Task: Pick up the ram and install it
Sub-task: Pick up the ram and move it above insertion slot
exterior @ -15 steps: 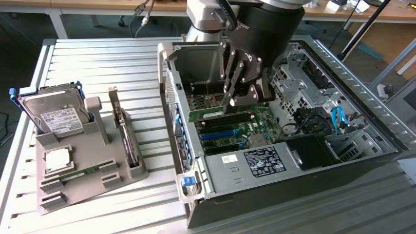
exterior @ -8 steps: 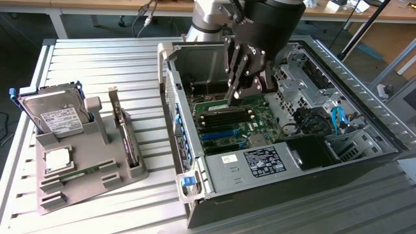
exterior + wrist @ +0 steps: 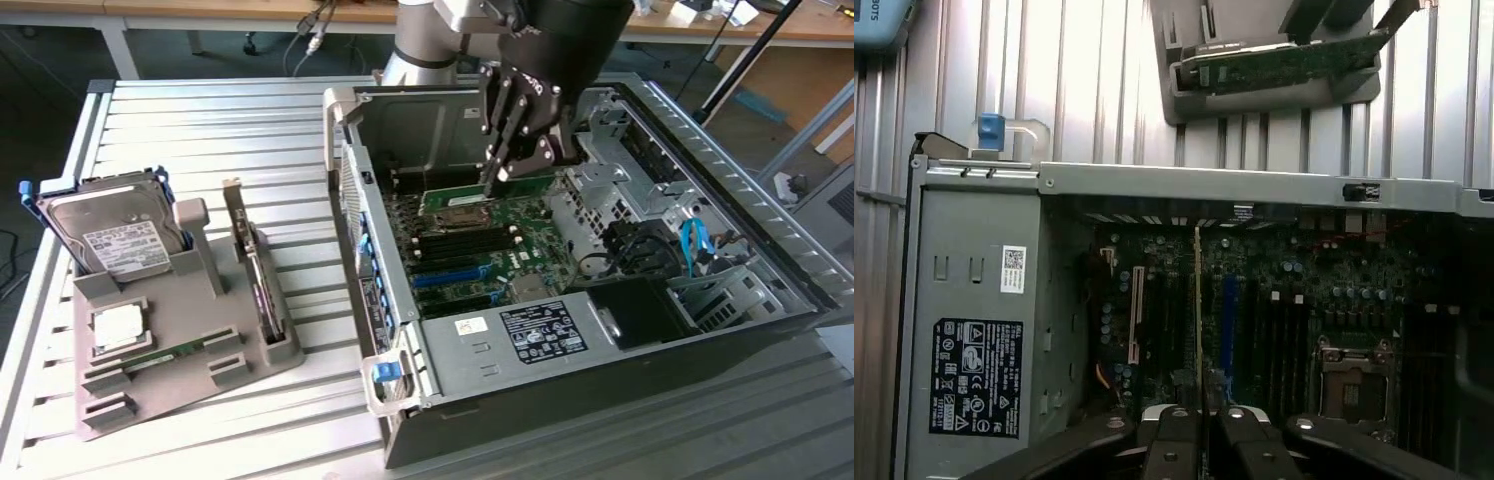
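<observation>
Wrist view: my gripper [image 3: 1202, 415] is clenched on the ram [image 3: 1199, 310], holding it edge-on above the motherboard [image 3: 1294, 290] inside the open computer case [image 3: 1254, 183]. I judge the install step is in hand; seating calls for lining the stick squarely over a free slot.

Open room is left above the jaws through the open side of the case [image 3: 561, 400]. Below the jaws the way is blocked by the motherboard [image 3: 470, 250] and processor socket [image 3: 1354, 375]. To one side, room is crowded by the drive cage [image 3: 641, 160] and blue cable [image 3: 691, 245]. The jaw gap is filled by the ram [image 3: 1198, 290].
</observation>
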Controlling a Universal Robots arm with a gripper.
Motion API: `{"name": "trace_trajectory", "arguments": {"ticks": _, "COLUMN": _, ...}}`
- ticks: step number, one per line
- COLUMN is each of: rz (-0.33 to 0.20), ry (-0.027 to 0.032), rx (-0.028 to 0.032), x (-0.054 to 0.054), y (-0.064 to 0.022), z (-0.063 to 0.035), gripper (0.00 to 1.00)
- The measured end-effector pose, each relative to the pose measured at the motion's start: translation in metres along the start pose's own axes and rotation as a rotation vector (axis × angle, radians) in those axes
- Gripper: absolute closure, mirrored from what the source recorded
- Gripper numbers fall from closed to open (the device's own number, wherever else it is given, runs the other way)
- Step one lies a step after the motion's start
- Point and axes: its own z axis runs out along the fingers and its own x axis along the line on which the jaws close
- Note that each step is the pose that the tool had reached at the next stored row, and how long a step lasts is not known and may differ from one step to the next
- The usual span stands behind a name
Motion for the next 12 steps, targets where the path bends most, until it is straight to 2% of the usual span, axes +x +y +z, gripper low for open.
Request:
{"name": "trace_trajectory", "arguments": {"ticks": 5, "rz": 0.001, "ry": 0.0008, "rx": -0.0001, "x": -0.007, "y": -0.0269, "z": 0.0024, "gripper": 0.87}}
{"name": "trace_trajectory", "arguments": {"ticks": 12, "rz": 0.001, "ry": 0.0017, "rx": -0.0002, "x": -0.015, "y": -0.0517, "z": 0.0055, "gripper": 0.87}}
